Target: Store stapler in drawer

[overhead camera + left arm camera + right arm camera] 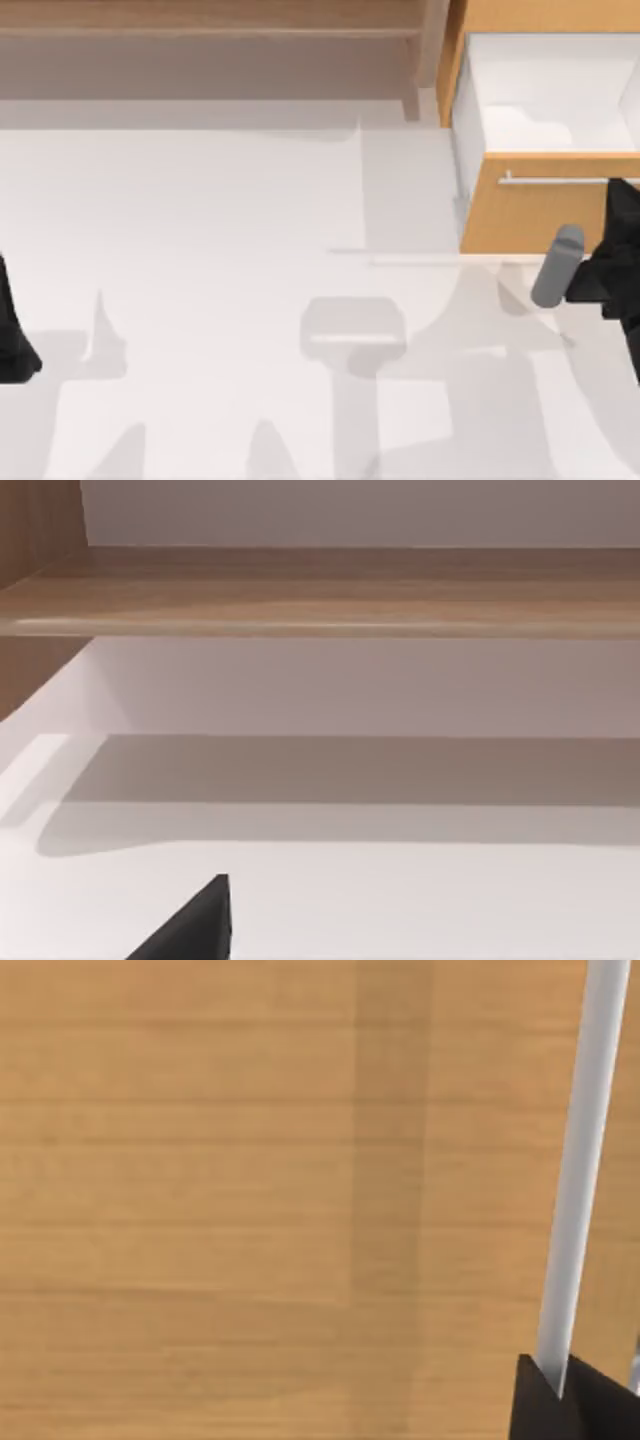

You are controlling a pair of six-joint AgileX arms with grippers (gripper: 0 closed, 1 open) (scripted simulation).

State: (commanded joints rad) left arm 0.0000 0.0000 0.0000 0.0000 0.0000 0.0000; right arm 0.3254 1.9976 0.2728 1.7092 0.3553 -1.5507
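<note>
Two arms: right claw (612, 215) at open drawer (545, 215), apparently closed on silver bar handle (555, 180); rigid, slick, grip midway. Left claw (12, 335) parked desk-left, state unclear.

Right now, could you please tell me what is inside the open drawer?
The drawer is pulled open and its white inside looks bare, with no stapler in the part I can see. The picture's edge cuts off the right end, so that corner stays unchecked.
</note>
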